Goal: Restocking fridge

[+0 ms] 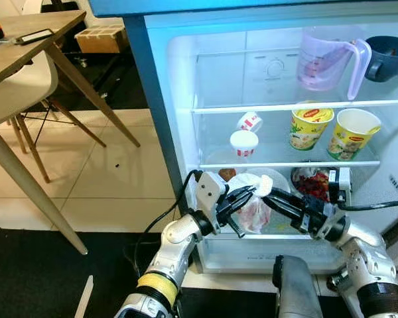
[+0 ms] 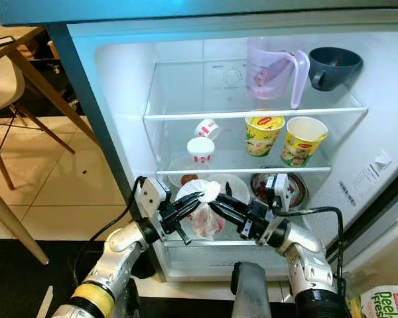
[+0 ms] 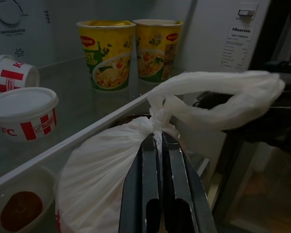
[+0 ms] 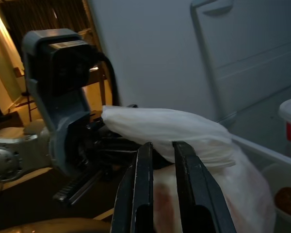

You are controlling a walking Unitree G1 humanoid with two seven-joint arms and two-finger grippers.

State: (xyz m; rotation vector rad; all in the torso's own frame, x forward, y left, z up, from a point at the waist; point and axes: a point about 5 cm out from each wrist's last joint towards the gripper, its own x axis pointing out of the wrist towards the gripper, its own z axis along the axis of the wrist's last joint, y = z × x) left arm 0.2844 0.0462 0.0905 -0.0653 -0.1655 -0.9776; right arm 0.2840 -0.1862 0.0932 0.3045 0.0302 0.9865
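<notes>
Pale floor tiles and a wooden table (image 1: 26, 46) with a chair fill the upper left of the head views, while an open fridge (image 1: 160, 119) takes up the centre and right. On its top glass shelf, toward the upper right, stand a clear measuring jug (image 1: 325, 61) and a dark cup (image 1: 388, 56). The middle shelf carries two red-and-white tubs (image 1: 245, 142) at centre and two yellow noodle cups (image 1: 331, 131) to their right. On the lowest shelf sit a small bowl of red sauce (image 3: 22, 209) and a bowl of red food (image 1: 313, 184).

The task's thing, a knotted white plastic bag (image 1: 254, 209), hangs low in the middle of the frame, at the front edge of the lowest shelf and between the two arms. The left gripper (image 1: 237, 211) comes in from the lower left; in its wrist view the two black fingers are pressed together just under the knot, pinching the bag's neck. The right gripper (image 2: 219, 205) reaches in from the lower right with its fingers slightly apart and passing under the bag's loose upper loop (image 3: 218, 97); whether they bear on it cannot be told.

As a judgement, the restocking is partway along: several items already stand on the shelves, and this bag is at the mouth of the fridge but not yet set down. What looks to remain is pushing it onto the lowest shelf, beside the bowls, and letting go.
</notes>
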